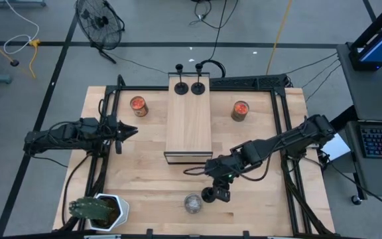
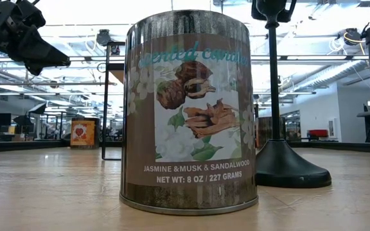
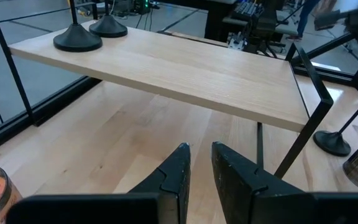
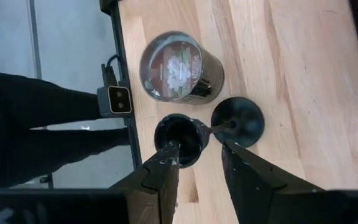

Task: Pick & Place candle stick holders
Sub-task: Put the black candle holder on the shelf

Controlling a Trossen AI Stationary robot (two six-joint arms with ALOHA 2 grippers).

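Note:
One matte-black candle stick holder (image 1: 209,194) stands upright on its disc base (image 2: 292,170) near the table's near edge. My right gripper (image 4: 197,146) is over it, pointing down and open, with a finger on either side of the top cup (image 4: 182,135). Two more holders (image 1: 179,86) (image 1: 197,86) stand on their bases at the far end of a raised wooden shelf (image 1: 188,123). My left gripper (image 1: 130,131) waits left of the shelf, empty, its fingers nearly together (image 3: 201,165). My right gripper's fingers flank the holder's top cup (image 4: 191,127) from above. One finger (image 4: 168,155) overlaps the cup's rim in the right wrist view, and I cannot tell whether it touches. The holder's base is on the table.
A silver labelled candle tin (image 1: 192,203) stands just left of the holder and fills the low view (image 2: 188,109). Tins with orange-red tops (image 1: 138,105) (image 1: 240,111) stand on either side of the shelf. A white plant pot (image 1: 101,211) sits at the near left corner.

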